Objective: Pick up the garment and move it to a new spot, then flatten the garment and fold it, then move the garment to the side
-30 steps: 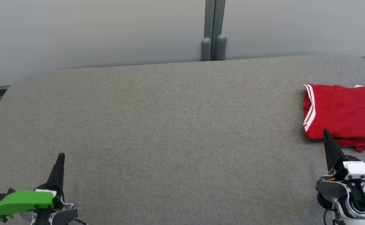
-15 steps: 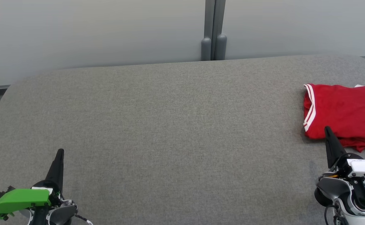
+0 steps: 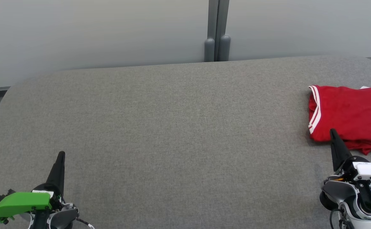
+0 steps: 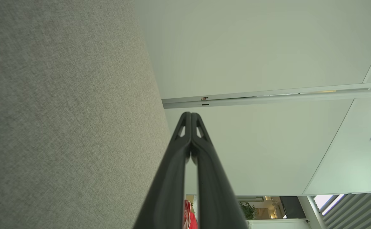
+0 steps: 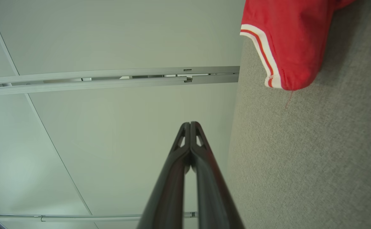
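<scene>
The garment (image 3: 350, 116) is red with white stripes on its hem. It lies folded at the right edge of the grey table (image 3: 179, 127), partly cut off by the frame. In the right wrist view the garment (image 5: 287, 38) sits at the upper right. My right gripper (image 3: 332, 131) is shut and empty near the table's front right, its tip just in front of the garment's near edge. The right gripper (image 5: 190, 124) shows its fingers pressed together. Shut and empty too, my left gripper (image 3: 61, 154) rests at the front left; the left gripper (image 4: 191, 114) points past the table edge.
A pale partition wall (image 3: 93, 31) with a grey post (image 3: 217, 31) stands behind the table. The table's rounded back corners fall away at left and right. Broad bare grey cloth lies between the two grippers.
Both grippers shifted slightly upward in the view between one second ago and half a second ago, then held still. The garment has not moved.
</scene>
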